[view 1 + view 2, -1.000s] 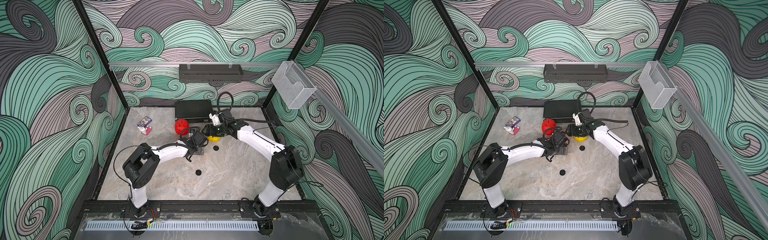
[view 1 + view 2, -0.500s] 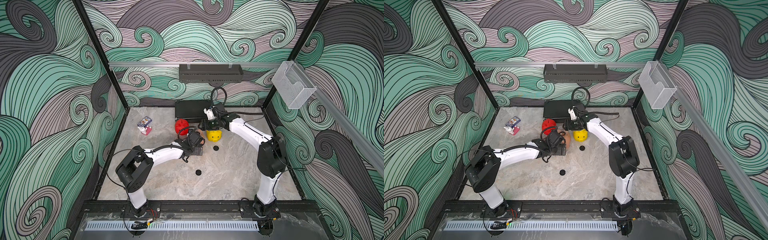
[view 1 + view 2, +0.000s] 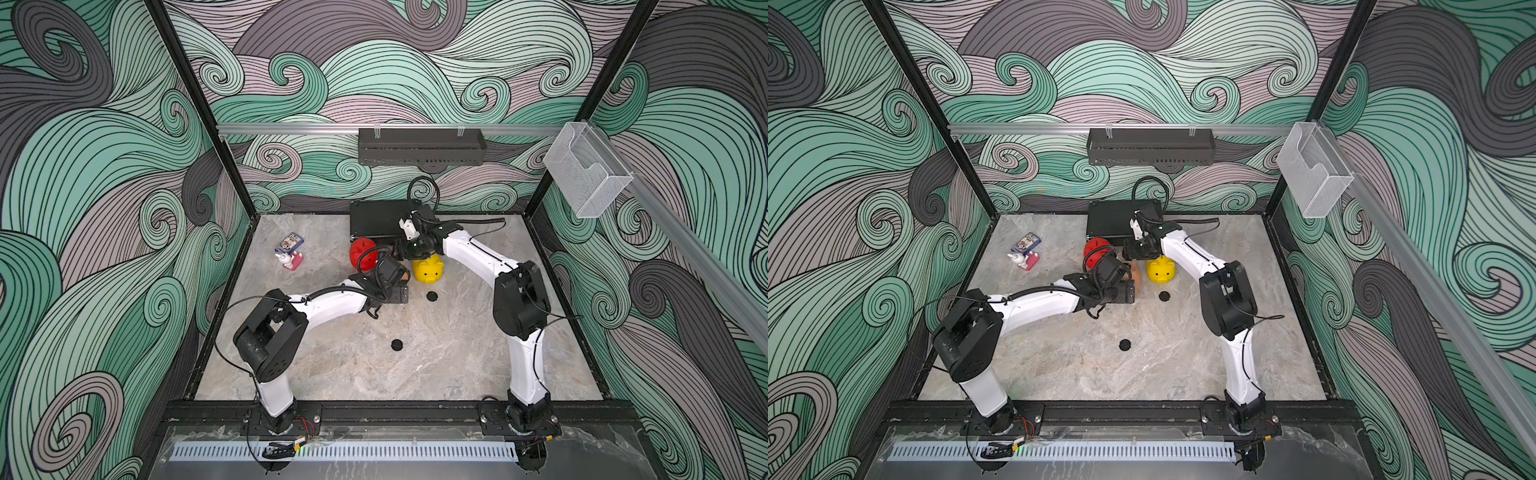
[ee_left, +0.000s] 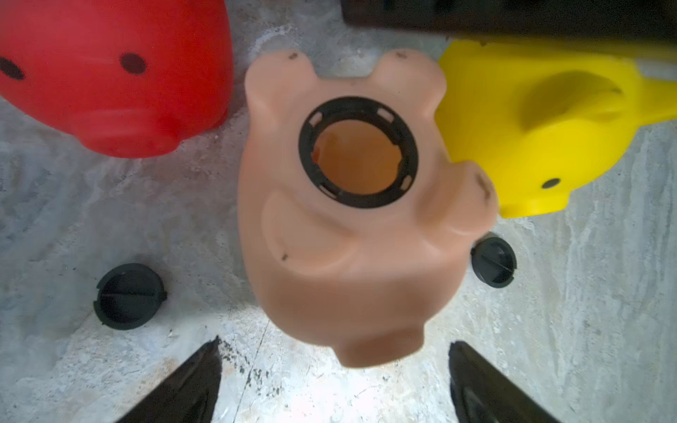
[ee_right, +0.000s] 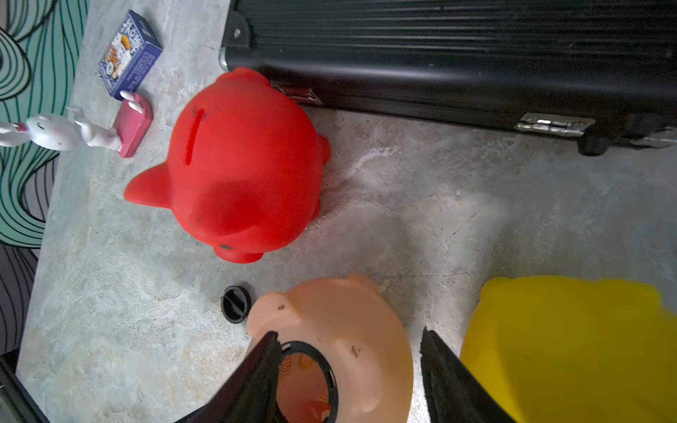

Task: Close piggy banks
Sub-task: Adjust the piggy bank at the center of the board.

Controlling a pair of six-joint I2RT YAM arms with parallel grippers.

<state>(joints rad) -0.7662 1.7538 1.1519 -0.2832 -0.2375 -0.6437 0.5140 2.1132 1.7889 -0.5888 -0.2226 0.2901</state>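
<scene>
Left fingers flank the belly-up peach-pink pig; right fingers hover above it.

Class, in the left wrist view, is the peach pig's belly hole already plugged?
No, the peach pig has its belly hole open, showing the hollow inside, with two black plugs loose beside it.

This is looking like a robotics lab test cell: two white-and-black robot arms are standing bolted to a black base rail inside green-and-grey swirl-printed walls, over what seems a grey marble-look tabletop.
</scene>
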